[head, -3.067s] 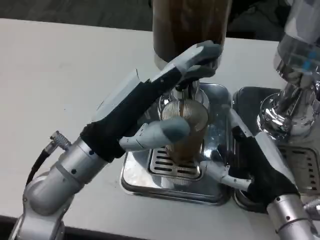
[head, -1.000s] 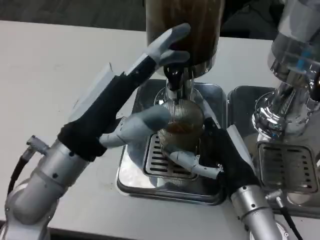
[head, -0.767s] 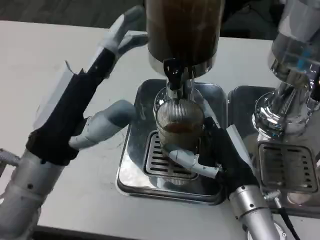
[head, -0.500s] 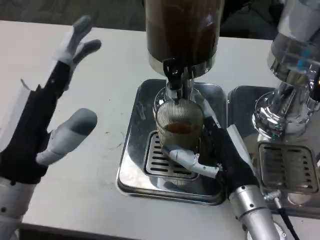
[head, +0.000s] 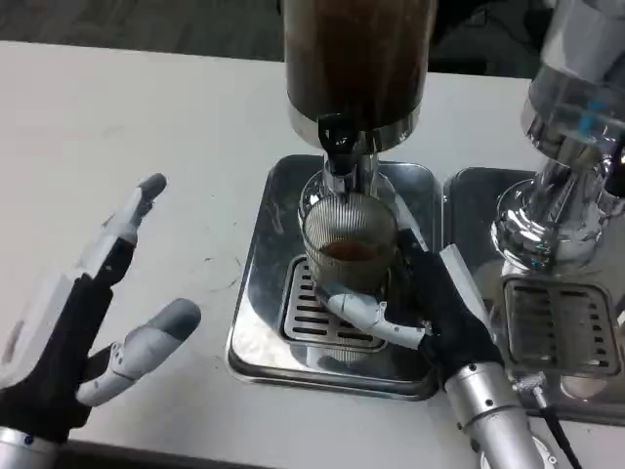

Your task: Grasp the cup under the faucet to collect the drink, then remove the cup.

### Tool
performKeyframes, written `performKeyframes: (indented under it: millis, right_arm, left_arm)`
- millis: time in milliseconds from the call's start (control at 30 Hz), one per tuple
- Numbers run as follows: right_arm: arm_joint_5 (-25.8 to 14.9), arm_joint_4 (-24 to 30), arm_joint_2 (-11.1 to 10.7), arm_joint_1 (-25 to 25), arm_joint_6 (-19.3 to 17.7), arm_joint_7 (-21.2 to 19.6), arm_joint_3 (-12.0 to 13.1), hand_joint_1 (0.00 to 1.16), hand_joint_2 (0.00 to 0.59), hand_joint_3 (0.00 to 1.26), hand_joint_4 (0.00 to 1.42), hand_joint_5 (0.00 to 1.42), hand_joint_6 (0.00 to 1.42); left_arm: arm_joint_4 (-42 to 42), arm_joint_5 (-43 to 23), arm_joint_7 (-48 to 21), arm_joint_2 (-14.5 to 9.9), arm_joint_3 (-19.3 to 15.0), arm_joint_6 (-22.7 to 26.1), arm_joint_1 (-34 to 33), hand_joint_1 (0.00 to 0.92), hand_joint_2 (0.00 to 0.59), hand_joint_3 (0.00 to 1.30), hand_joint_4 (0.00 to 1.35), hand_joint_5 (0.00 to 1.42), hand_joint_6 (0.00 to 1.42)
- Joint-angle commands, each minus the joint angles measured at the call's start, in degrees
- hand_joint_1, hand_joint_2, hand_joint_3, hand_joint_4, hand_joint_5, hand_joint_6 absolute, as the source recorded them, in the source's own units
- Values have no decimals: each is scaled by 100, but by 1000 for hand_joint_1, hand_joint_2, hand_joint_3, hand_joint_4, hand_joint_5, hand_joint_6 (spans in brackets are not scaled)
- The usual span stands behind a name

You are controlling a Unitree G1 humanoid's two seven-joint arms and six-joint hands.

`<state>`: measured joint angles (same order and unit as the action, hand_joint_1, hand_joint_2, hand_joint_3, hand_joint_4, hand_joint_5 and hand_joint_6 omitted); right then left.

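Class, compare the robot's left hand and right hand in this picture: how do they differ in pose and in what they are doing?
The left hand lies over bare table, apart from the drip tray, while the right hand sits over that tray. The left hand holds nothing, its fingers spread; the right hand is open around the ribbed cup under the faucet, a finger across the cup's front. Both have black and white parts on silver forearms.

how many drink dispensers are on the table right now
2. The dark dispenser stands at centre, over the cup that the right hand's open fingers surround. The clear dispenser stands at the right edge, partly cut off; more could sit beyond the frame.
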<state>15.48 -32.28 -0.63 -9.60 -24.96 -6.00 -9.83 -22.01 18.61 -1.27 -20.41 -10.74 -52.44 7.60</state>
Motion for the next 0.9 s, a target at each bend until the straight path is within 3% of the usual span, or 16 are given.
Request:
performKeyframes:
  millis: [33,300,867,900]
  right_arm:
    - [-47,-134,32,-63,-58,-49,9,787,185,0,0,0,1]
    - [-106,-329,98,-202,-9,40,-20,787,185,0,0,0,1]
    - [-149,-774,197,-511,42,29,-61,774,186,0,0,0,0]
    - [-130,-783,209,-517,45,-3,-67,811,187,0,0,0,14]
  left_arm:
    - [-450,426,397,-148,156,26,6,0,128,0,0,0,0]
    - [-1307,599,796,-308,573,-44,-159,0,129,0,0,1,0]
    - [-1553,394,1012,-415,764,-71,-114,0,140,0,0,20,0]
    - [-1546,378,1009,-417,765,-68,-104,0,140,0,0,20,0]
